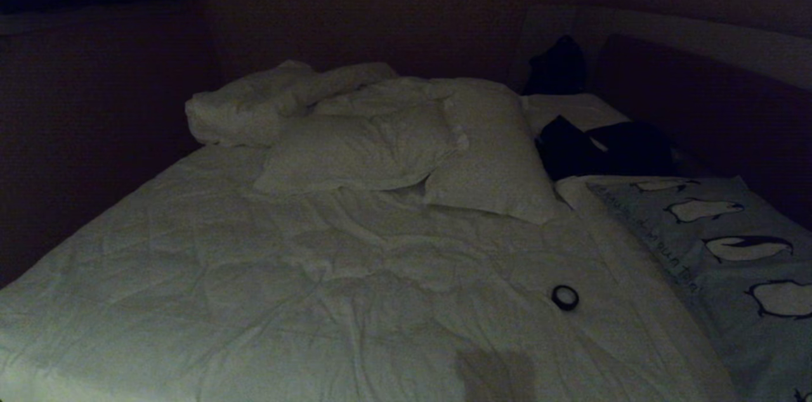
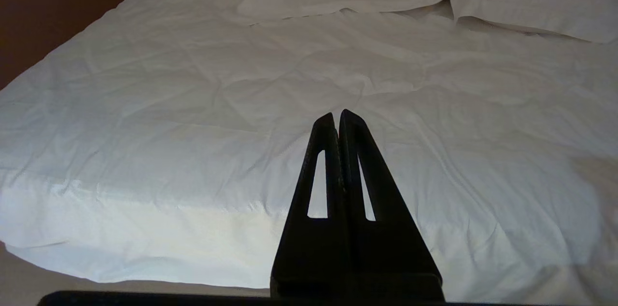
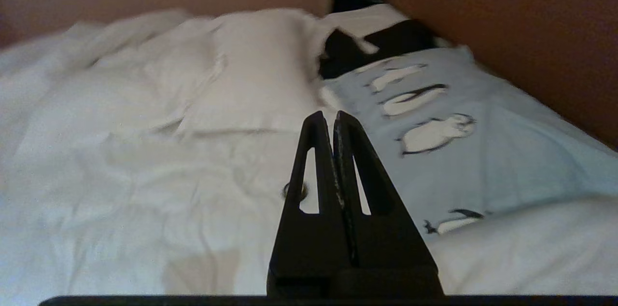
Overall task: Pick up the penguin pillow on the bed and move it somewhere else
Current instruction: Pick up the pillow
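Note:
The penguin pillow (image 1: 729, 250) lies flat along the right side of the bed (image 1: 285, 275), light blue-grey with a row of penguins and dark text; its near end runs out of the head view. In the right wrist view the penguin pillow (image 3: 463, 151) sits just beyond and to one side of my right gripper (image 3: 333, 115), which is shut, holds nothing and hovers over the white duvet (image 3: 120, 175). My left gripper (image 2: 336, 115) is shut and empty above the near part of the bed (image 2: 193, 127). Neither arm shows in the head view.
Two white pillows (image 1: 393, 142) and a bunched duvet end (image 1: 254, 104) lie at the head of the bed. Dark clothing (image 1: 602, 148) sits behind the penguin pillow by the dark headboard (image 1: 710, 110). A small black ring (image 1: 564, 297) rests on the duvet.

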Robot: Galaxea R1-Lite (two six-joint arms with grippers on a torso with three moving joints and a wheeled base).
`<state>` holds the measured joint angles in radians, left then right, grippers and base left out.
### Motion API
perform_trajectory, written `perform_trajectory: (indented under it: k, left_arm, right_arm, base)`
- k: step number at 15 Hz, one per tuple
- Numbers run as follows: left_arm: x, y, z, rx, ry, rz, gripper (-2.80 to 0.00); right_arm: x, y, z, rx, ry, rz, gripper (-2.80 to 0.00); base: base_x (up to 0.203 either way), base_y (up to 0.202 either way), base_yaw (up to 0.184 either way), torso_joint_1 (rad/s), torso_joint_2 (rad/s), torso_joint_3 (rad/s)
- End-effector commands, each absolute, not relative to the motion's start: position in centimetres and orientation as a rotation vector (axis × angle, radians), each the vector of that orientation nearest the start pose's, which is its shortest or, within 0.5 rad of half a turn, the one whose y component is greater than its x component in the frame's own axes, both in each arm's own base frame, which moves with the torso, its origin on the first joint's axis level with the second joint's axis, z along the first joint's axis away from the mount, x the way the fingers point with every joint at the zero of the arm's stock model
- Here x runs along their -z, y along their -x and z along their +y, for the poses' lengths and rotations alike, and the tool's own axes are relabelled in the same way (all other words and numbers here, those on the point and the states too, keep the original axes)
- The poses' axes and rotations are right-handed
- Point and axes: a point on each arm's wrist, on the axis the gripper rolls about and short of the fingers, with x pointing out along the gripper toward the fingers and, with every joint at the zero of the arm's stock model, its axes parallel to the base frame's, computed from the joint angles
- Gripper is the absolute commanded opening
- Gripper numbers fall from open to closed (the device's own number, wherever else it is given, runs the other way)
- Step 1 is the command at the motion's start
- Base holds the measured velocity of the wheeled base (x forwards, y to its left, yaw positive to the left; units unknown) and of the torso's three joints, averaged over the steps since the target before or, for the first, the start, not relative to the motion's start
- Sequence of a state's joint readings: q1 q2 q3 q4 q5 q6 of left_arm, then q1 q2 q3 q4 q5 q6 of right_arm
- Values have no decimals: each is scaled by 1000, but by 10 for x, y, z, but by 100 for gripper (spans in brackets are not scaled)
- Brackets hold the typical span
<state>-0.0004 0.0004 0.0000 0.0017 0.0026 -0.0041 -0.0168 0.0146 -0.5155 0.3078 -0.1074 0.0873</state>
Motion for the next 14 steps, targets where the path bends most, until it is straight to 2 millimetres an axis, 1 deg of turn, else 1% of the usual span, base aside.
perform_trajectory:
  k: [1, 4, 6, 14]
  left_arm:
    - [-75, 23, 0, -3, 5, 3, -280]
    - [-75, 23, 0, -3, 5, 3, -280]
    - [-75, 23, 0, -3, 5, 3, -280]
    - [-75, 23, 0, -2, 5, 3, -280]
  right_arm:
    - [-161, 72, 0, 50, -50, -198, -280]
    - [-141, 52, 0, 54, -19, -208, -280]
    - [-121, 39, 0, 56, 4, -184, -280]
    - [-87, 24, 0, 49, 34, -85, -280]
  base:
    - [0, 0, 0, 0, 0, 0]
    - [0, 0, 0, 0, 0, 0]
    - [0, 0, 0, 0, 0, 0]
    - [0, 0, 0, 0, 0, 0]
